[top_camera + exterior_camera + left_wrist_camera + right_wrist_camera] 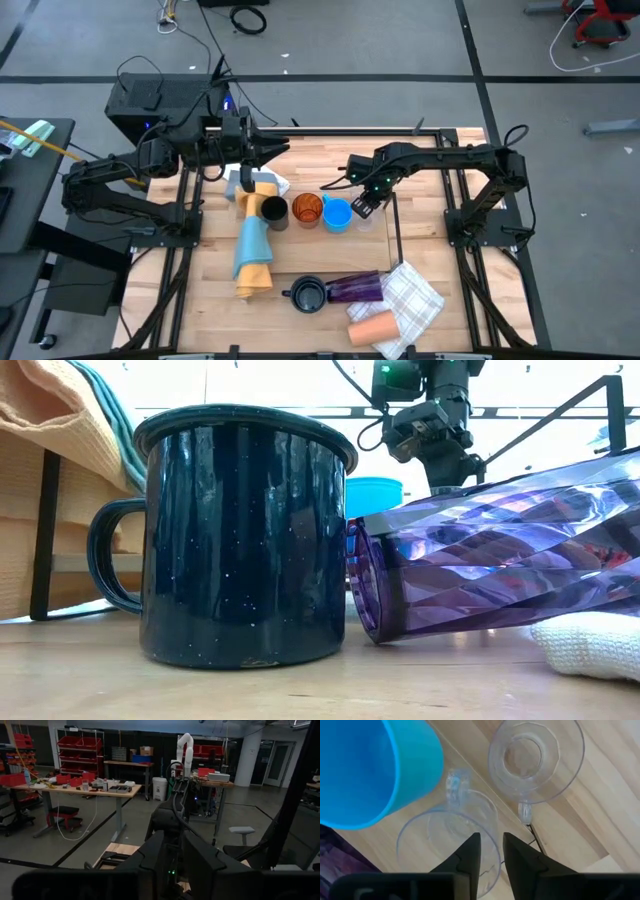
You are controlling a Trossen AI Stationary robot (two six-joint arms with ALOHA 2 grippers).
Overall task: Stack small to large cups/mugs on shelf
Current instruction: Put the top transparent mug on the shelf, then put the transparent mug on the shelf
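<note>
Hovering right tool [491,851] parted slightly above clear glass [450,840], blue cup [370,770] beside, nothing grasped

The floor [400,40] around the table is grey, crossed by dark straight lines, with loose cables [247,17] lying on it at the far side. In the room beyond, red storage bins [80,742] fill a metal rack [60,750] against the far wall. A long wooden workbench [75,790] stands in front of it, cluttered with small items, with a stool [65,812] beneath. A white bin [159,788] sits by another bench. A thick pillar [250,755] rises on the right, next to a glazed door [277,757].
</note>
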